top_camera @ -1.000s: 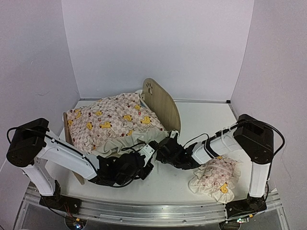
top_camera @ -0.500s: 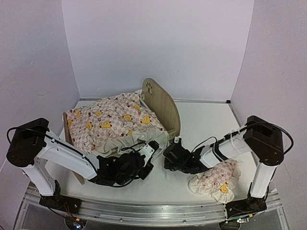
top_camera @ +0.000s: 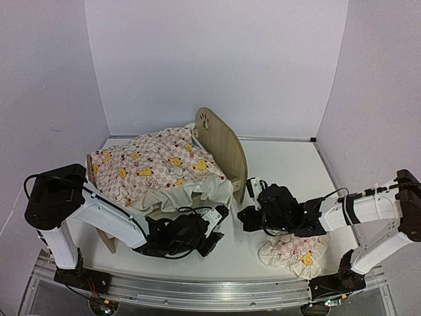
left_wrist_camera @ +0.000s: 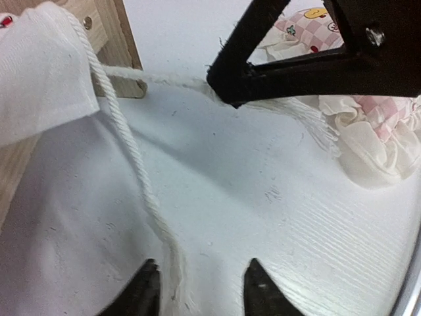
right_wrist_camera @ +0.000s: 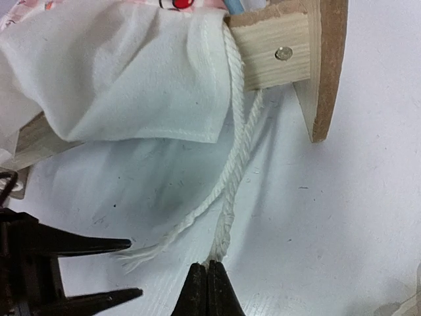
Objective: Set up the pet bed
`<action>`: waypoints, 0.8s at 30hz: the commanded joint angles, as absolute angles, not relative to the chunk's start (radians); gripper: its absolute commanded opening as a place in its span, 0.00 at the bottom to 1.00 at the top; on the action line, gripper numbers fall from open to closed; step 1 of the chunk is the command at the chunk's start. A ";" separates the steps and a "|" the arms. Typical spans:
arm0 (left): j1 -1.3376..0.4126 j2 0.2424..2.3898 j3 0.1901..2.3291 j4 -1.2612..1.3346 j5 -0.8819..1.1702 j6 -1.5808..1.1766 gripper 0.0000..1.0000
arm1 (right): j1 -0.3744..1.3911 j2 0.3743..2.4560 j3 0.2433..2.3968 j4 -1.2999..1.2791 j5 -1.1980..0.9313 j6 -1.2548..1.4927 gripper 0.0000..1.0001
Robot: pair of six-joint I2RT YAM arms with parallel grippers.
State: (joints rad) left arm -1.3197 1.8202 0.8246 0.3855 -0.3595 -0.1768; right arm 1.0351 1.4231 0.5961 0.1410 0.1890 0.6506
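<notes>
Top view: the bed [top_camera: 222, 141] stands far-left, quilt [top_camera: 151, 164] already on it; the pillow [top_camera: 294, 249] lies near-right, unplaced. Left wrist: the left gripper [left_wrist_camera: 200, 289] is part open, a cord [left_wrist_camera: 125, 145] loose between its tips. Right wrist: the right gripper [right_wrist_camera: 207, 284] is pinched shut on the other cord [right_wrist_camera: 227, 217]; tying likely remains.

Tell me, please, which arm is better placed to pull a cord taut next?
Right, probably: the right tool is shut on one cord; the left tool is open, its cord loose.
</notes>
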 commanded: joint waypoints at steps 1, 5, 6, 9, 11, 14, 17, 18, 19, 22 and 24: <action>-1.310 1.776 0.823 0.525 -0.237 -0.221 0.70 | 1.030 1.377 0.594 0.216 0.031 0.602 0.00; -1.303 1.746 0.756 0.682 -0.172 -0.212 0.77 | 1.025 1.377 0.597 0.303 -0.045 0.637 0.00; -1.297 1.757 0.768 0.683 -0.154 -0.211 0.77 | 1.025 1.381 0.598 0.323 -0.058 0.646 0.00; -1.274 1.796 0.809 0.686 -0.114 -0.229 0.76 | 1.025 1.400 0.602 0.367 -0.077 0.668 0.00; -1.254 1.805 0.818 0.695 -0.097 -0.237 0.75 | 1.025 1.410 0.602 0.380 -0.081 0.679 0.00; -1.222 1.806 0.825 0.708 -0.058 -0.249 0.75 | 1.025 1.424 0.599 0.406 -0.098 0.691 0.00; -1.206 1.812 0.835 0.710 -0.015 -0.256 0.74 | 1.026 1.434 0.609 0.412 -0.101 0.693 0.00; -1.205 1.811 0.837 0.712 -0.008 -0.255 0.74 | 1.025 1.439 0.614 0.413 -0.103 0.694 0.00; -1.206 1.811 0.839 0.716 -0.005 -0.255 0.74 | 1.025 1.444 0.617 0.413 -0.101 0.694 0.00; -1.205 1.806 0.834 0.729 0.030 -0.254 0.72 | 1.026 1.456 0.629 0.415 -0.103 0.698 0.00; -1.203 1.809 0.835 0.729 0.011 -0.262 0.65 | 1.029 1.462 0.636 0.424 -0.122 0.703 0.00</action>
State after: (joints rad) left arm -1.2022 1.8076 0.7929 0.6617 -0.0174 -0.2455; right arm 1.0168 1.4551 0.5953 0.3485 -0.0624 0.6884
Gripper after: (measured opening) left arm 0.702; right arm 0.008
